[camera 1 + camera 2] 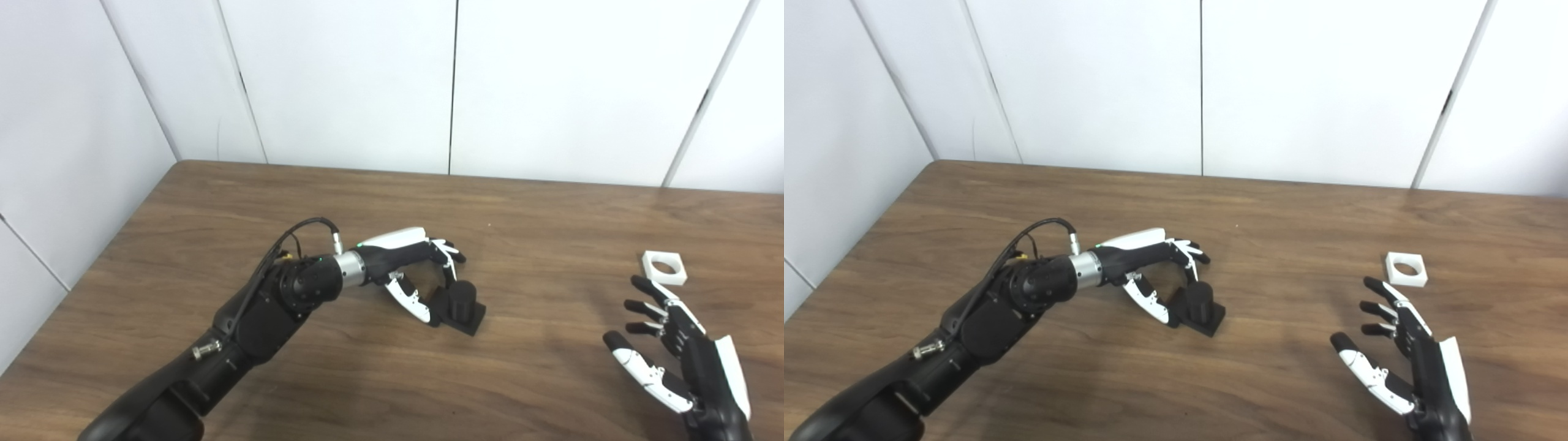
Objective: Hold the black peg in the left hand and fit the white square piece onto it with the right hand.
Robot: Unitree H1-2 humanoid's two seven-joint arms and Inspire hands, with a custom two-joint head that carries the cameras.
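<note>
While our left hand curls around the black peg, not yet clearly gripping, our empty, spread right hand should approach the white square piece squarely.

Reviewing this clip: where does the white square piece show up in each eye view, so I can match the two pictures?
Left eye view: white square piece lies flat on the table at the right, just beyond the right hand.
Right eye view: same piece, right of centre, further from the edge.
Shared landmark: the black peg at the left hand.
</note>
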